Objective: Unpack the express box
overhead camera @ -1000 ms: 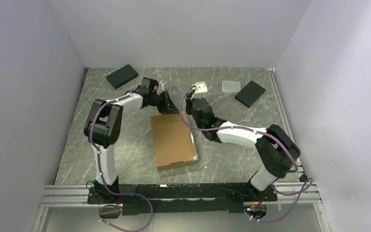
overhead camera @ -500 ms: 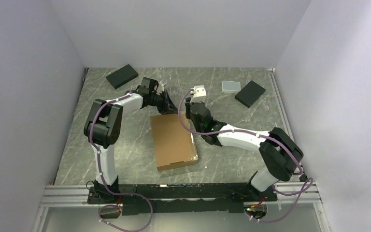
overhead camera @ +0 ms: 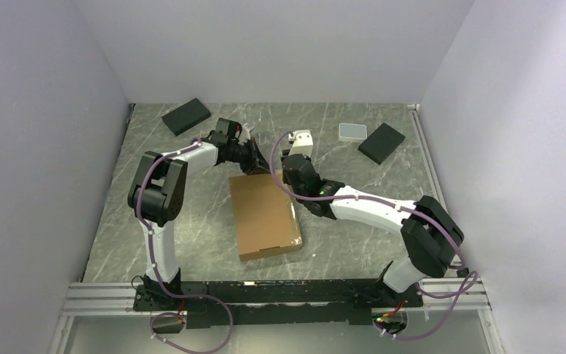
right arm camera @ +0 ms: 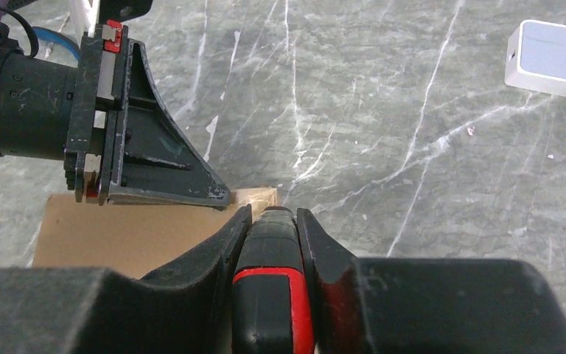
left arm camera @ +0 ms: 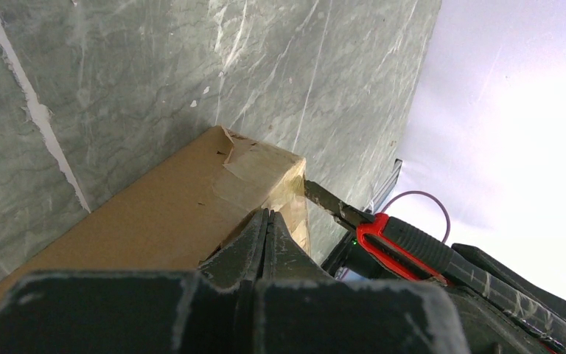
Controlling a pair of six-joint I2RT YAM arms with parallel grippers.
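Against the frame one second back, we are seeing the right arm swung a little leftward. Its wrist is now sitting closer to the box's far right corner and its elbow is sitting further right. The left arm and the box are lying just as they were.

The express box (overhead camera: 264,214) is lying flat in the middle of the bench (overhead camera: 184,228), between the two arms, with its long side running near to far. Its lid is down, so we are not seeing anything of what is inside. Wrinkled tape (left arm camera: 258,166) is wrapping the far right corner.

The left claw (overhead camera: 256,159) is reaching in from the far left. Its fingers are pressed together with nothing between them, and the tips are resting on the box top just beside the taped corner.

The right claw (right arm camera: 274,217) is clamping the red and black handle of a utility knife (left arm camera: 405,240). The blade is pointing at the taped corner and meeting it at the box's edge.

Away from the arms, one black block (overhead camera: 186,116) is lying at the far left. Another black block (overhead camera: 382,142) is lying at the far right, just beside a small white-grey case (overhead camera: 352,132).
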